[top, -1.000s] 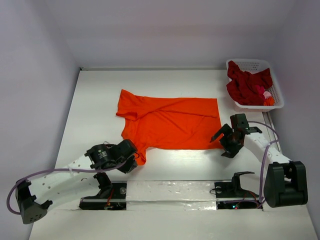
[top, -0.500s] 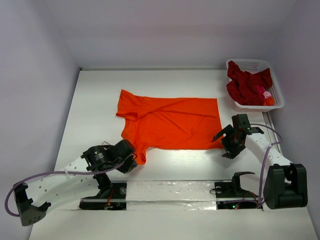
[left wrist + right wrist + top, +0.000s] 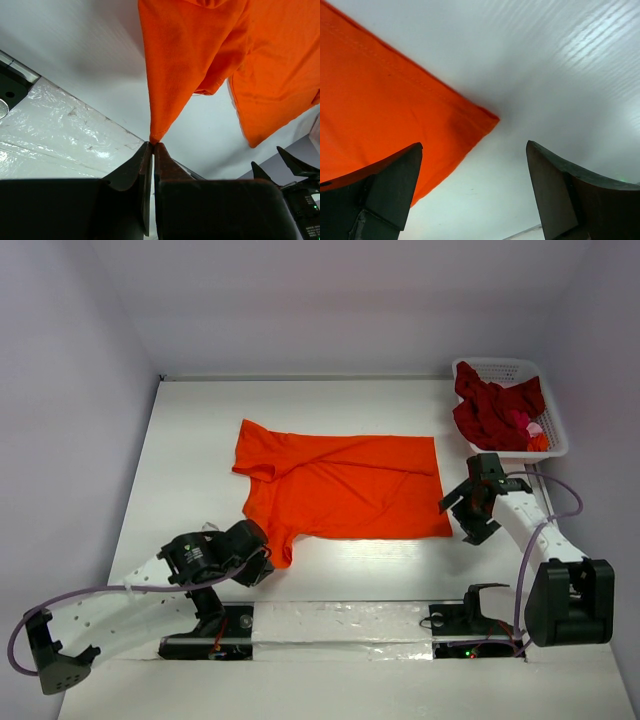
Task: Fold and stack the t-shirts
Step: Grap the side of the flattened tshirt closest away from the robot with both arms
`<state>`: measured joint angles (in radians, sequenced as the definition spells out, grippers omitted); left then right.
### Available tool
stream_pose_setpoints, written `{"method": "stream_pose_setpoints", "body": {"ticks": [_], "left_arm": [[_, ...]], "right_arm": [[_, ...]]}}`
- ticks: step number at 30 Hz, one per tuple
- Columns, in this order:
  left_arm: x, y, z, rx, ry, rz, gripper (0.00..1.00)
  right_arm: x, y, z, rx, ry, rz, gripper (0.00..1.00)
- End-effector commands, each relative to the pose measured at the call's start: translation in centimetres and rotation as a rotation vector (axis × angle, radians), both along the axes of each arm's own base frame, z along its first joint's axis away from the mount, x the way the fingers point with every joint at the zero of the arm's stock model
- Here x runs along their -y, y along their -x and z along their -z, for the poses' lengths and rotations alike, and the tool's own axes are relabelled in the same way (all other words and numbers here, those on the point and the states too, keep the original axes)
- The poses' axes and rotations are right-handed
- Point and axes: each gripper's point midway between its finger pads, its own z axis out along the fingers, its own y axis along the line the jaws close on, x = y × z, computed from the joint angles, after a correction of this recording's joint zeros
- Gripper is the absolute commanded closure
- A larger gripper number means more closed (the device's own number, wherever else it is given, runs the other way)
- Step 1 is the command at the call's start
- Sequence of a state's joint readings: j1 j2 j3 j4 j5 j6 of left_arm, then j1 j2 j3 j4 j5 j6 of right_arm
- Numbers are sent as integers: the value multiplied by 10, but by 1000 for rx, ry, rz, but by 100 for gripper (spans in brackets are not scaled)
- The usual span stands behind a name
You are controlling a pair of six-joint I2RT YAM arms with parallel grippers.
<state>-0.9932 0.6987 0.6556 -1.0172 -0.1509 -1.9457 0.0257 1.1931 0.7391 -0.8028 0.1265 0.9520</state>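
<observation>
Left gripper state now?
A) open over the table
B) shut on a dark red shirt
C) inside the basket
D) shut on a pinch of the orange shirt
D: the left wrist view shows the left gripper with its jaws closed on a peak of the orange t-shirt.

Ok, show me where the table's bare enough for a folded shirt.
Bare: the far strip of table between back wall and orange t-shirt; the strip along the left wall; the near strip between its hem and the taped edge. Crowded: right side, with the basket of dark red shirts and the open right jaws; the left jaws pinch the shirt's near-left corner.
</observation>
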Motion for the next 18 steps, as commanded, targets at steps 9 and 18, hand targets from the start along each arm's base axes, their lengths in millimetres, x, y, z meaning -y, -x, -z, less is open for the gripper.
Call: {"method": "stream_pose_setpoints", "body": {"ticks": [9,18], "left_arm": [[-2,-7,-28,36,80,-111,100],[-4,-8,-34,44,77,-114,100]], "right_arm": [[15,2,3,-72,80,-12,15],[7,1,16,-87,35,-21,16]]}}
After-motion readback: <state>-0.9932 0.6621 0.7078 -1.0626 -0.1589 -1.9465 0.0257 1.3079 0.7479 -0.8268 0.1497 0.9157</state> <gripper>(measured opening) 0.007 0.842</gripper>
